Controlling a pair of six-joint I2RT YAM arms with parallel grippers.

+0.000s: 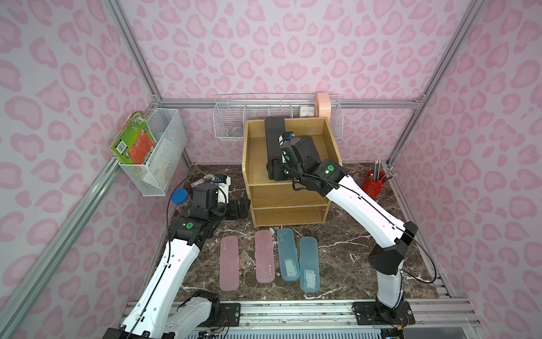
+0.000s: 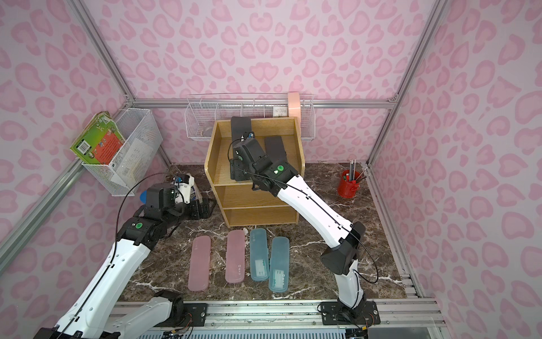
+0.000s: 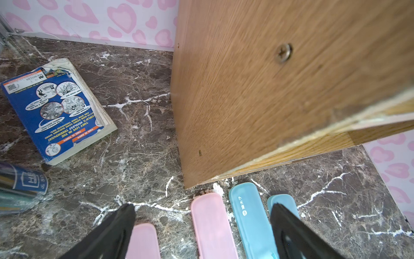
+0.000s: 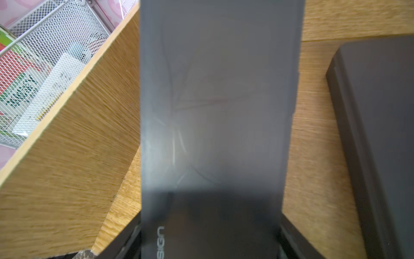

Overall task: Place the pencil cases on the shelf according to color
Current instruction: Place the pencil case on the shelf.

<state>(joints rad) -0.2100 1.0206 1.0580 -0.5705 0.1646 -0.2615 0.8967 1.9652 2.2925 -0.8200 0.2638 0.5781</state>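
The oak shelf stands at the back of the marble table. My right gripper is over its top tier, and its fingers lie against both long sides of a black pencil case. The far end of that black case leans up on the back wall. A second black case lies flat to its right. Two pink cases and two teal cases lie in a row in front of the shelf. My left gripper hangs open and empty beside the shelf's left side.
A blue book and a clear pencil tube with a blue lid lie left of the shelf. A red cup of pencils stands at the back right. White wire baskets hang on the walls.
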